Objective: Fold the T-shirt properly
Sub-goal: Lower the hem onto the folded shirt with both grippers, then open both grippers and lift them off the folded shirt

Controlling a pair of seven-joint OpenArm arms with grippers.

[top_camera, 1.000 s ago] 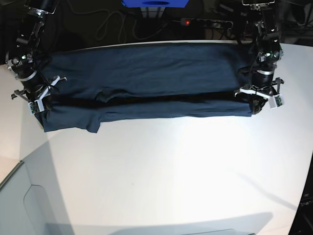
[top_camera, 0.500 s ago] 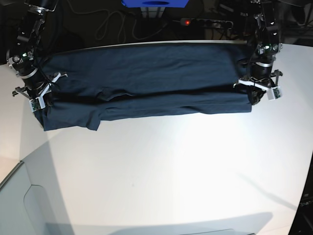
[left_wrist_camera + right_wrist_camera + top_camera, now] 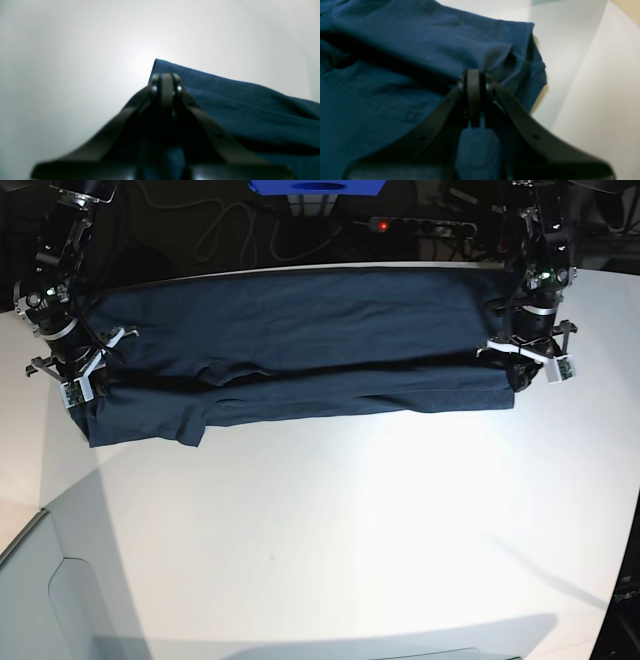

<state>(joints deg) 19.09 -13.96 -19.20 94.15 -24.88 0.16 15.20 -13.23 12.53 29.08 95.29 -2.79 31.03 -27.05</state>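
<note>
Both pincers pinched tight on cloth: left gripper [image 3: 524, 372] clamps one end of the navy T-shirt [image 3: 300, 350], right gripper [image 3: 82, 388] the opposite end, the garment stretched between them across the far half of the white table [image 3: 330, 530].

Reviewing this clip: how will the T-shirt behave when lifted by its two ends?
Probably floppy: the T-shirt creases and bunches at the right gripper. Its middle would likely sag between that and the left gripper. It seems light, since pinched edges hold it.
</note>
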